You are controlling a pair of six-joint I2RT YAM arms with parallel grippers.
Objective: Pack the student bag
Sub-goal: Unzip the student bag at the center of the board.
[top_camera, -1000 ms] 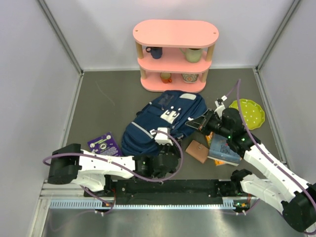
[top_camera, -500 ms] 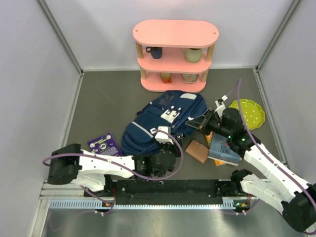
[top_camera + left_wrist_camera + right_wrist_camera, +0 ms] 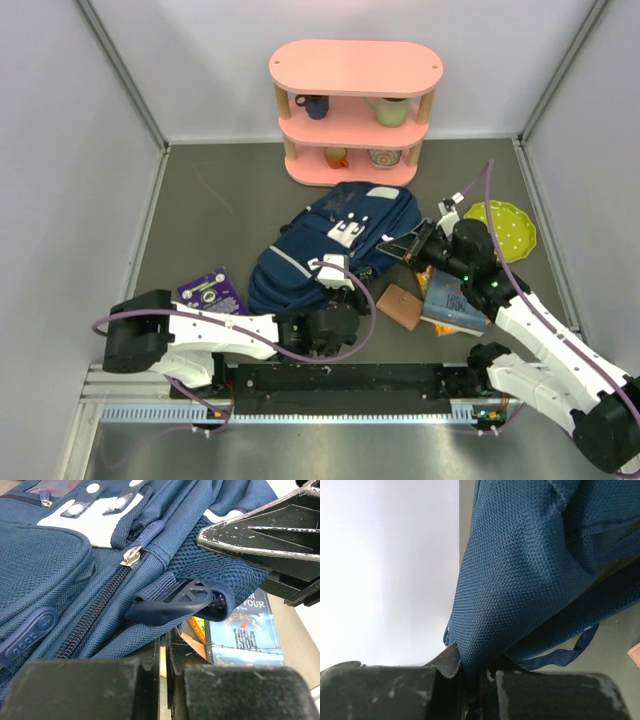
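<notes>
**A:** Where is the bag?
**B:** The student bag [image 3: 335, 245] is lying on the worktop [image 3: 220, 210] between the two hands, with its front pockets facing up.
**A:** Right hand?
**B:** The right hand [image 3: 470, 672] is clenching a fold of the navy fabric. The cloth is running straight into its closed jaws, and it is gripping the bag's edge on its own side.
**A:** Left?
**B:** The left hand [image 3: 164, 655] is sitting clenched, jaws nearly touching, tight against the bag's mesh side. I can't tell if any mesh is being pinched. A black plastic buckle [image 3: 172, 602] is hanging just above its fingers, and a zip pull [image 3: 131, 556] is sitting further up and to the left.
**A:** Anything else close?
**B:** A "1984" book [image 3: 245, 635] is lying just beyond the left hand, on the near side of the right hand. A brown wallet [image 3: 400, 306] is lying between the two hands, beside the bag. A purple card [image 3: 212, 290] is lying out to the left hand's left.
</notes>
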